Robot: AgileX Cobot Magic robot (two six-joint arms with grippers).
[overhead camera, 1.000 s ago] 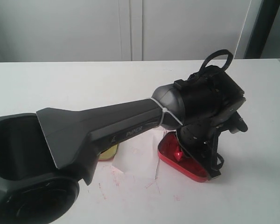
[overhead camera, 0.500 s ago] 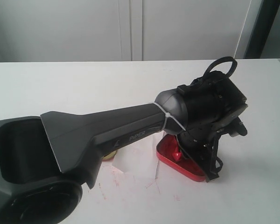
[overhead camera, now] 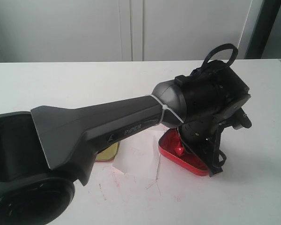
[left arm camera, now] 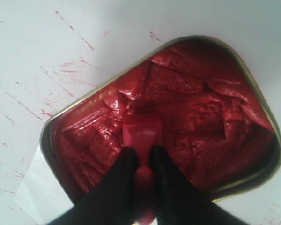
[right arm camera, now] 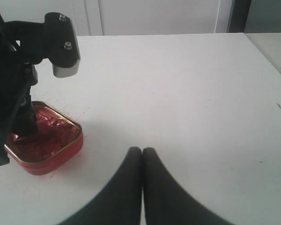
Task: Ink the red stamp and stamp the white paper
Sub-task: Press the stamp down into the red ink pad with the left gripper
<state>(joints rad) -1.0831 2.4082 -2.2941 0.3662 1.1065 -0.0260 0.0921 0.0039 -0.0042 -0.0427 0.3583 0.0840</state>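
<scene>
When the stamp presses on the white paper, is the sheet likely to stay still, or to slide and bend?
The white paper looks thin and lies flat on the table, so it is probably light and floppy and may slide under a sideways push. One corner seems to reach under the red tin, which might hold it.

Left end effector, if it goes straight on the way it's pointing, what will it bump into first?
The red ink paste in the open tin. The left end effector is shut on the red stamp, so the stamp's base would meet it first; they may be touching now, depth is unclear.
</scene>
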